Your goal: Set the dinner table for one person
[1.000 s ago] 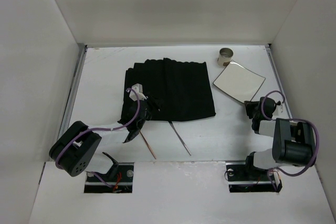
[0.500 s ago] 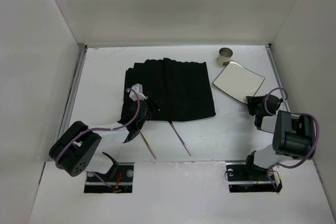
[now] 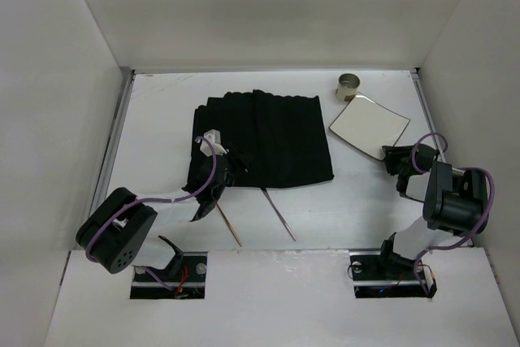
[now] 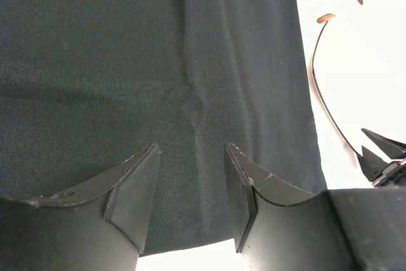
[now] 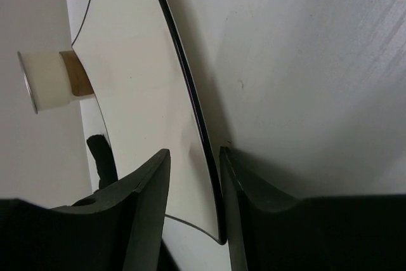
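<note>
Since the earlier frames the right arm (image 3: 451,201) has advanced toward the far side. Top view: its jaws sit at the near edge of the square plate (image 3: 370,126). The white counter (image 3: 162,111) fills the scene, bearing a black cloth mat (image 3: 276,136), the plate and a cup (image 3: 349,84). Left wrist: jaws apart, empty, over the mat (image 4: 158,61). Right wrist: jaws apart, straddling the rim of the plate (image 5: 139,106).

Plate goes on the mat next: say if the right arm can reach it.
Likely yes: the right gripper is open, with the rim of the square white plate between its fingers; nothing blocks.
</note>
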{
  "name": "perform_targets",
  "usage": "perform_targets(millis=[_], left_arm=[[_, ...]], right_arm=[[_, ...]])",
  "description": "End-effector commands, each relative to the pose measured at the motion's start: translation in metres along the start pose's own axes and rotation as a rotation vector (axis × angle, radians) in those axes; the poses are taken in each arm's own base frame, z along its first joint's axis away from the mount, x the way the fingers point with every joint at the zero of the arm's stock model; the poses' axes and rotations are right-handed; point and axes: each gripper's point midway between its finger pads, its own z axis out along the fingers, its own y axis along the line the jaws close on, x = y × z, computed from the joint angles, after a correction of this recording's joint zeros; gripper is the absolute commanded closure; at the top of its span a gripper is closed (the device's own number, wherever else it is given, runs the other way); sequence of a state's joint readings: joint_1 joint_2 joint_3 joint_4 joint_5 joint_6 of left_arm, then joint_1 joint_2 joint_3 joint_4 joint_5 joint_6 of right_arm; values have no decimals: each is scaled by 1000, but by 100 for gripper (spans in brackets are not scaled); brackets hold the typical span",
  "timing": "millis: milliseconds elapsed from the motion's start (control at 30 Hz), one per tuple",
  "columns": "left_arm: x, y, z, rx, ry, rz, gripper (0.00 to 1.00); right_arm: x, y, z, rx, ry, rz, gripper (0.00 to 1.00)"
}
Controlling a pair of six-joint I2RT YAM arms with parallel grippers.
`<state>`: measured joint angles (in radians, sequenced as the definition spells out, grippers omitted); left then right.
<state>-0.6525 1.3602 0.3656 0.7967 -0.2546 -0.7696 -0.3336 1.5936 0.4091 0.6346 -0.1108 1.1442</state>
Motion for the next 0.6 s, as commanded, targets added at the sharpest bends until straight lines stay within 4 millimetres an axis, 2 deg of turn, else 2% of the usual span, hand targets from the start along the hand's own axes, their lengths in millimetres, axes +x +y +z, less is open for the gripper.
perform_targets(millis=[0,67,233,267,333,567], left_arm=[[-14,-10,-1,41,-59,-21,57],[-15,-10,-1,41,-61,-22,57],[-14,-11,-1,42,-58,-19,57],[-14,-11,-1,42,-58,-19,57],[-14,-11,-1,42,-59,-18,57],[-15,-11,-1,42,-61,-17,57]], right_arm=[[19,-46,-1,150,76,-18,58],[22,-45,2,144,101,-21,63],[21,-44,3,141,104,-20,64],[21,-40,3,98,123,-6,87],[15,-34,-3,74,80,-17,93],[-9,8,-39,-55,-59,-51,97]])
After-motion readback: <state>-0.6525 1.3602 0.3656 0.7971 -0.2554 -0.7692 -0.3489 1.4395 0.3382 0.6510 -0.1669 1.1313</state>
